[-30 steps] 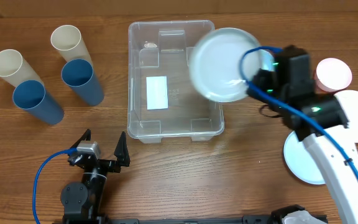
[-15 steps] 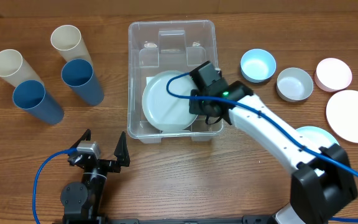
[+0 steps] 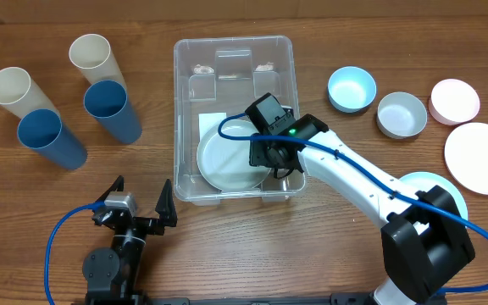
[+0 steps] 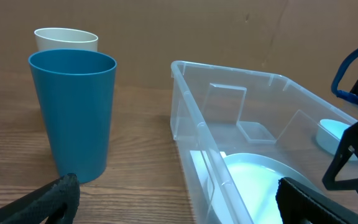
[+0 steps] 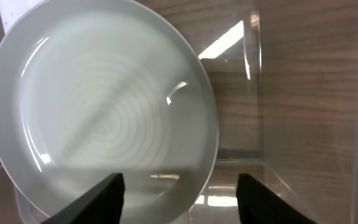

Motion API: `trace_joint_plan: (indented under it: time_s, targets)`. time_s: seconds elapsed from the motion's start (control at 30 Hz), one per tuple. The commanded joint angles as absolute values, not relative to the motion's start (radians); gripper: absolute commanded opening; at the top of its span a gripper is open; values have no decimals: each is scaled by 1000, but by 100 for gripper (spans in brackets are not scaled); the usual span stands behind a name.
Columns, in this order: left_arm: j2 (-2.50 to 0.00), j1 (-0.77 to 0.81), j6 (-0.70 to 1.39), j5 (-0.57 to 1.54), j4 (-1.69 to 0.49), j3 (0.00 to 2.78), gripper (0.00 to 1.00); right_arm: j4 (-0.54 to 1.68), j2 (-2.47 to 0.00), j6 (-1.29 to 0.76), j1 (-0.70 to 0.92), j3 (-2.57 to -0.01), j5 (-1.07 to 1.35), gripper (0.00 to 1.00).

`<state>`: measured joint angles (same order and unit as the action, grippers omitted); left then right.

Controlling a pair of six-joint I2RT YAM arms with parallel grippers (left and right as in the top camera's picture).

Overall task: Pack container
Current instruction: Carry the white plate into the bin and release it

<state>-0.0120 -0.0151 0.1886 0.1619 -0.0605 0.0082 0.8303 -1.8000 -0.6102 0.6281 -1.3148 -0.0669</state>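
Midway across the worktop [image 3: 329,34], the container [image 3: 235,68] is sitting with a pale plate [image 3: 227,157] lying in its near half. The right gripper [image 5: 179,183] is hovering over the plate's rim, fingers spread, gripping nothing. The left gripper [image 3: 142,196] is resting well apart by the front edge, likewise spread.

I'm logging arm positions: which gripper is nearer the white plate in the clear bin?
Right. The right gripper hangs over the right edge of the plate inside the container; the left gripper sits outside it, beyond the front-left corner, well apart from the plate.
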Motion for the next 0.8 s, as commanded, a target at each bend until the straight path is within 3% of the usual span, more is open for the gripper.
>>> trace_joint_plan:
  time_s: [0.0,0.23,0.37,0.5,0.63,0.77]
  targets:
    - [-4,-20,203,175,-62,5,100,854,-1797,-567,620,-1403,-81,62]
    - [-4,-20,203,175,-62,5,100,1264,-1795,-577,581,-1880,-93,70]
    - [-4,-20,203,175,-62,5,100,1545,-1756,-640,421,-2060,-157,71]
    - [-4,-20,203,175,-62,5,100,1694,-1608,-652,186,-2070,-157,72]
    - [-4,-20,203,175,-62,5,100,1694,-1449,-640,-78,-2024,-118,78]
    - [-4,-20,203,175,-62,5,100,1693,-1328,-634,-355,-1805,-119,79]
